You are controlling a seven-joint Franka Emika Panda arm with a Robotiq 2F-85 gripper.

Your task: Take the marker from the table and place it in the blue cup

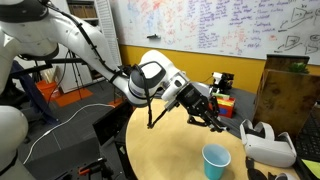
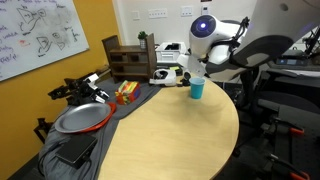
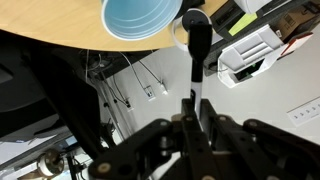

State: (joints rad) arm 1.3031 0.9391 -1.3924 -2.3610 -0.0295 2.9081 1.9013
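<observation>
The gripper [image 3: 196, 108] is clenched on the marker [image 3: 197, 50]. In the wrist view its fingers [image 3: 186, 120] pinch the lower end, and the black stick runs straight out from them. The marker's far end lies just beside the rim of the blue cup [image 3: 140, 18], outside the mouth rather than over it. In both exterior views the cup [image 1: 216, 160] [image 2: 197, 88] stands upright close to the curved dark edge of the table [image 1: 165, 150] [image 2: 180, 135]. Most of the tan top spreads bare away from it, leaving wide room on that side. A white headset [image 1: 268, 143] sits near the cup at the rim, and I cannot tell whether it rests on the top or just past it. In an exterior view a round pan [image 2: 80, 120] and a multicoloured box [image 2: 128, 60] crowd the dark surface along the table's other edge. The whiteboard [image 1: 190, 25] [image 2: 40, 35] carries coloured handwriting too small to read.
</observation>
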